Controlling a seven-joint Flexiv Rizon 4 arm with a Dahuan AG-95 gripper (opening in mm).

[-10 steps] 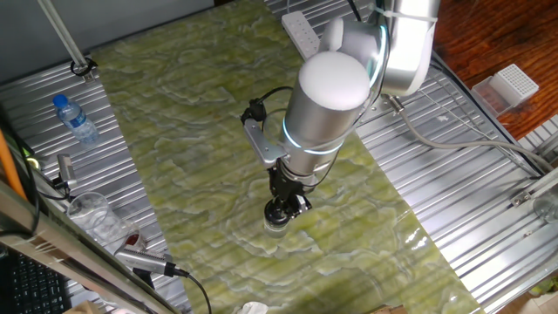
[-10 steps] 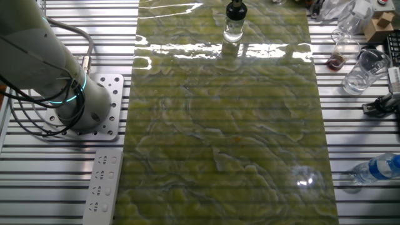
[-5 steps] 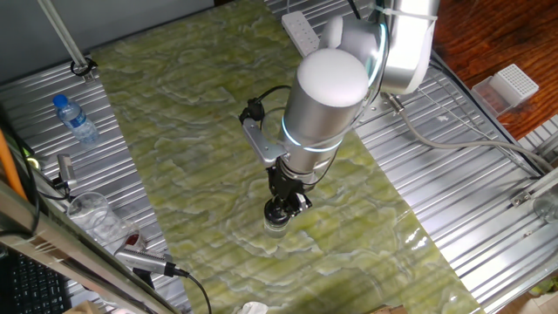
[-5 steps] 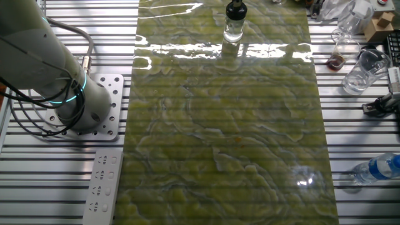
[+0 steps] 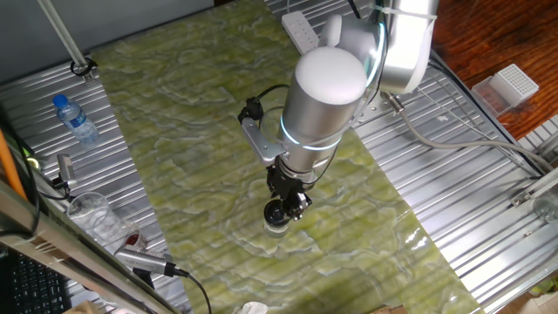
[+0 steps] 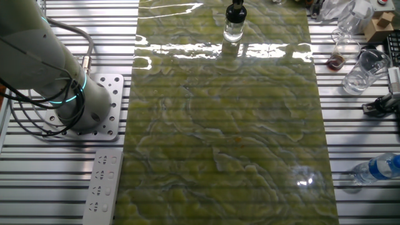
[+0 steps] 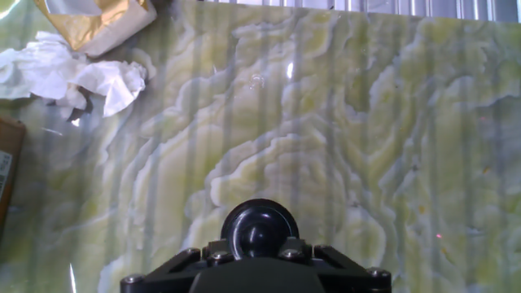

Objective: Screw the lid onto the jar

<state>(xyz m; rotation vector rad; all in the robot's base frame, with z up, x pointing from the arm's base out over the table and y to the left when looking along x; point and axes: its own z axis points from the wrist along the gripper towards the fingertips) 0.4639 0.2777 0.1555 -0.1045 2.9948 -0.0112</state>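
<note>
The jar [image 5: 275, 227], small with a clear body, stands upright on the green marbled mat [image 5: 192, 131]. In the other fixed view the jar [image 6: 233, 30] is at the mat's far edge. The black lid [image 7: 260, 229] sits on top of the jar, also seen from the other side [image 6: 235, 10]. My gripper [image 5: 281, 211] points straight down and is shut on the lid. In the hand view my gripper [image 7: 259, 249] holds the lid from both sides. The jar body is hidden under the lid there.
A water bottle with a blue cap [image 5: 77, 120] and a clear plastic cup [image 5: 94, 214] lie off the mat on the metal slats. A power strip [image 5: 301, 30] is near the robot base. Crumpled tissue [image 7: 73, 77] and a brown packet [image 7: 94, 20] lie beyond the jar.
The wrist has turned very slightly on the lid. The jar stays in place.
</note>
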